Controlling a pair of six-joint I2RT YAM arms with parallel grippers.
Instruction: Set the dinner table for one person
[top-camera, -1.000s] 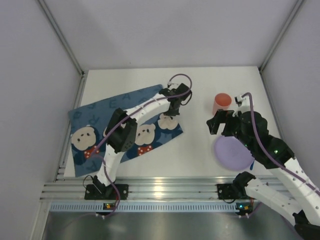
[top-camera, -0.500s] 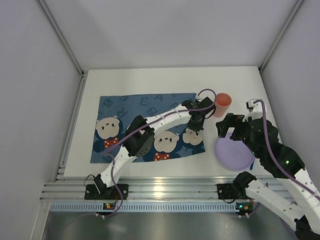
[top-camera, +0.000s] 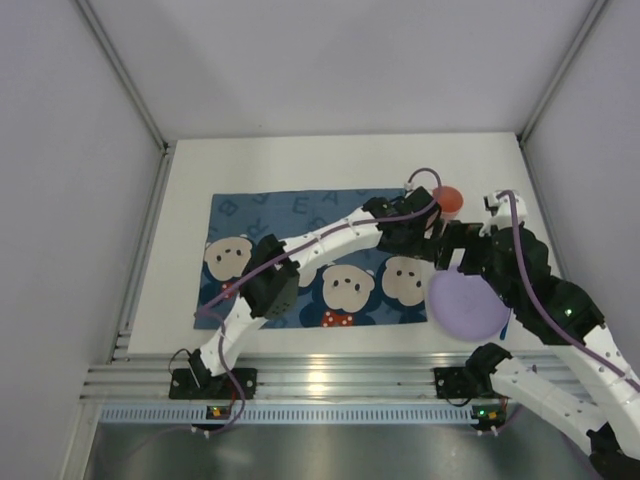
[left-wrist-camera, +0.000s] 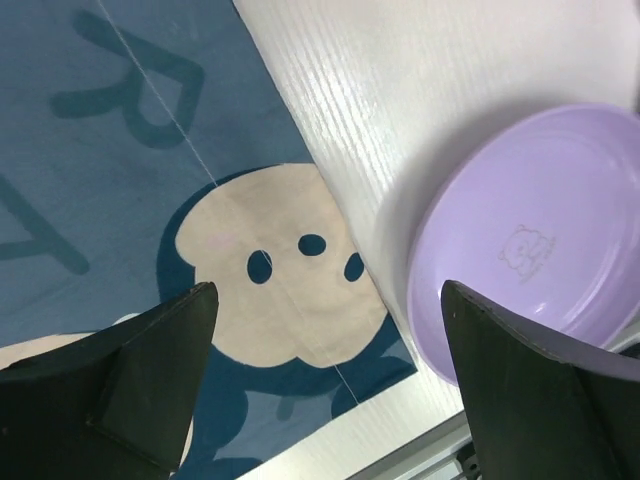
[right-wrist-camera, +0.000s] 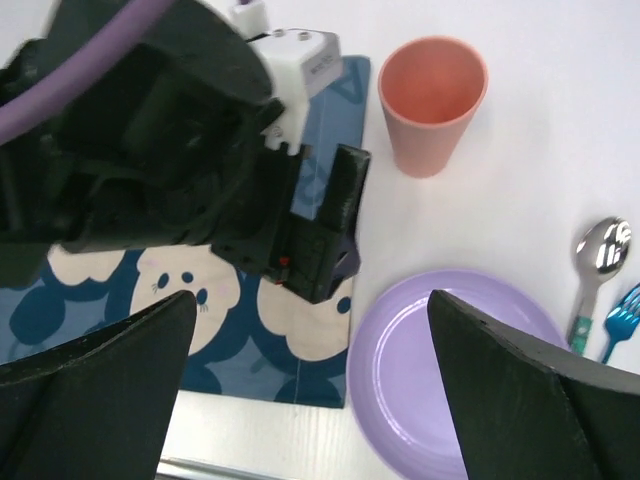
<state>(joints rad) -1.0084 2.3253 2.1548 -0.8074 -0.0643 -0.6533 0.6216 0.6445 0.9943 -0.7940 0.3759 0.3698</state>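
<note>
The white table stands in a booth of pale grey walls, with a metal rail along its near edge. A blue mat with mouse faces lies flat on it, left of centre. A purple plate sits on bare table just beside the mat's right edge, with a pink cup beyond. Only the right wrist view shows a spoon and fork right of the plate. The left arm reaches across the mat, its claw spread wide over the mat's right edge, gripping nothing. The right claw also gapes wide and empty above the left claw.
</note>
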